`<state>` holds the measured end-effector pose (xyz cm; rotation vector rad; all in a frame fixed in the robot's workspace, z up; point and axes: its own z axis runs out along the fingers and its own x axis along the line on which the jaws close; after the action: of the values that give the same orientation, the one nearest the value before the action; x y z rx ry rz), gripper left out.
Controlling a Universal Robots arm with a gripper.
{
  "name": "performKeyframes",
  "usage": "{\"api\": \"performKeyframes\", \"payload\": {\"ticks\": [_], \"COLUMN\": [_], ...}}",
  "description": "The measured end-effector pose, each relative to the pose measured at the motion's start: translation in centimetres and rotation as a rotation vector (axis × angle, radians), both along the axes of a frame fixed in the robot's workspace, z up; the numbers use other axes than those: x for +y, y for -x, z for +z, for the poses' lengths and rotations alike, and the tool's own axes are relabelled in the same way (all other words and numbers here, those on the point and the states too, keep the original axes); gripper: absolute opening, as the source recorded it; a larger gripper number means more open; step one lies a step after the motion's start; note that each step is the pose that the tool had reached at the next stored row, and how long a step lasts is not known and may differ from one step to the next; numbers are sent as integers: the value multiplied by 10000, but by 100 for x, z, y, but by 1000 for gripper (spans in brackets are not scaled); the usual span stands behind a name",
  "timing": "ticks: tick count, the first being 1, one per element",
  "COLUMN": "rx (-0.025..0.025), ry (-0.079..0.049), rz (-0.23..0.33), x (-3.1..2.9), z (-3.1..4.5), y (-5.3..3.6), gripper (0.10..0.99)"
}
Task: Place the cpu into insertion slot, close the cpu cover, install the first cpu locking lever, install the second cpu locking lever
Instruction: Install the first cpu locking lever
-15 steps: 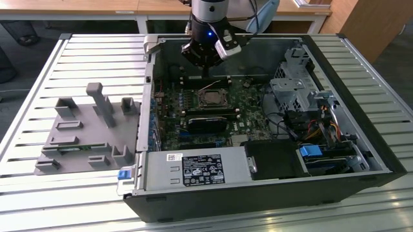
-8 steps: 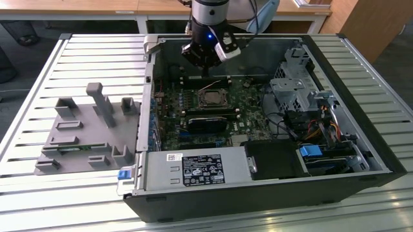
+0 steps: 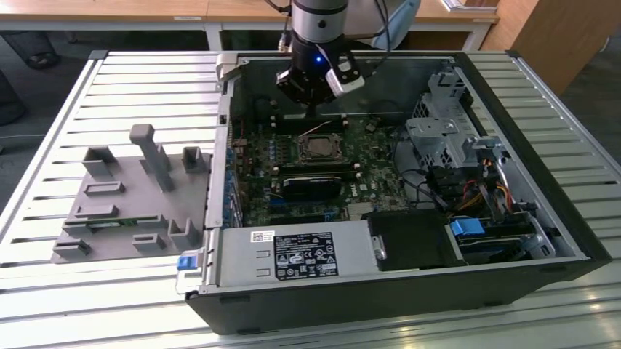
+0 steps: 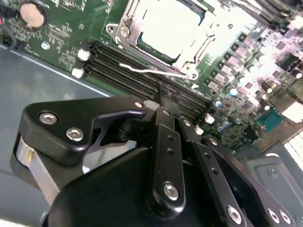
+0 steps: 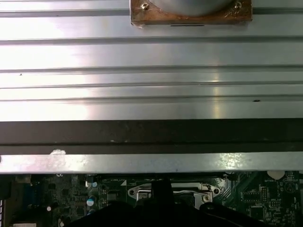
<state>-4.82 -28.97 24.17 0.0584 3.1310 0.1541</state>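
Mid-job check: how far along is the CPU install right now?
Done: the cpu sits in the insertion slot, and the cpu cover looks to lie flat around it. In hand: the hand hovers by a thin wire locking lever that looks unlatched, slanting free beside the socket. Left: latching that lever; I cannot tell the other lever's state.

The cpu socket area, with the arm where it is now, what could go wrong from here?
A thin locking lever stands loose beside the cpu cover, over the memory slots; the gripper hangs just past it and might snag or bend it. The cpu sits in the socket with the cover around it; a knock there could shift the chip.
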Motion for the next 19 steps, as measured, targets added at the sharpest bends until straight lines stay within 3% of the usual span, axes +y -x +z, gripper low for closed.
{"api": "performKeyframes", "payload": {"ticks": [6, 19], "rx": [-1, 0], "ry": [-1, -1], "rz": [30, 32], "x": [0, 12], "z": [-91, -166], "y": [-40, -147], "gripper": [106, 106]}}
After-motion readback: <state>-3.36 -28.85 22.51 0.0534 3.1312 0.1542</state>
